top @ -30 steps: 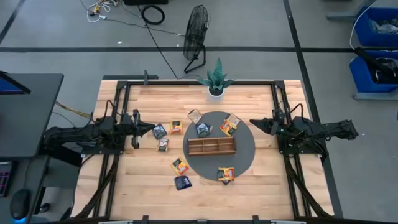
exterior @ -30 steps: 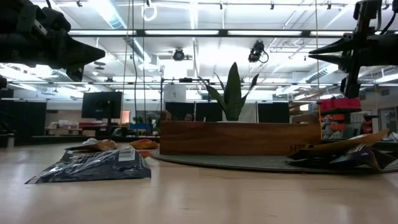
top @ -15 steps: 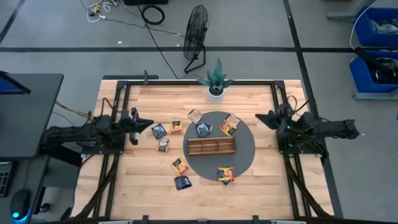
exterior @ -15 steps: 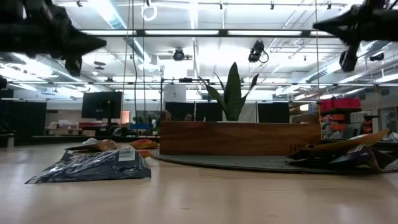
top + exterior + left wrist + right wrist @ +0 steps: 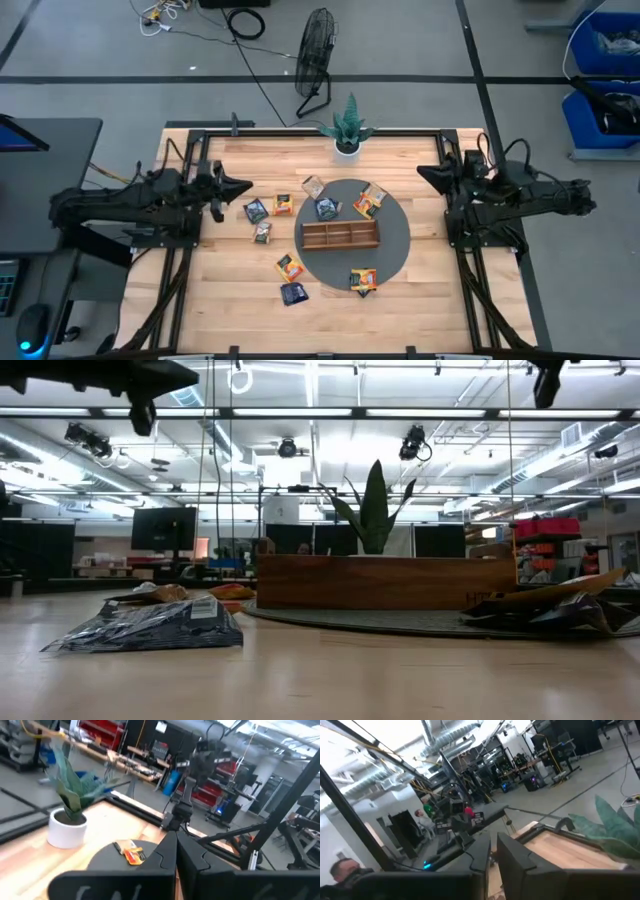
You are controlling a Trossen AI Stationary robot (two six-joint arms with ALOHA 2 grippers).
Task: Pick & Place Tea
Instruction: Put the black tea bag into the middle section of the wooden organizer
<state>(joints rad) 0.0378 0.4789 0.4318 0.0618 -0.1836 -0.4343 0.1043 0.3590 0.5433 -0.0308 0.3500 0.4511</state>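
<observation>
Orange, dark blue and pale tea sachets, eleven in all, lie loose around the wooden tray, whose three compartments hold nothing. Left gripper is clenched and empty; right gripper hovers slightly parted, also empty, at the table's right side.

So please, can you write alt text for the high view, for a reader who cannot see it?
Seen from above, a wooden three-compartment tray sits empty on a round grey mat, with tea sachets scattered on and beside the mat. The left gripper and right gripper hang at the table's sides, holding nothing.
</observation>
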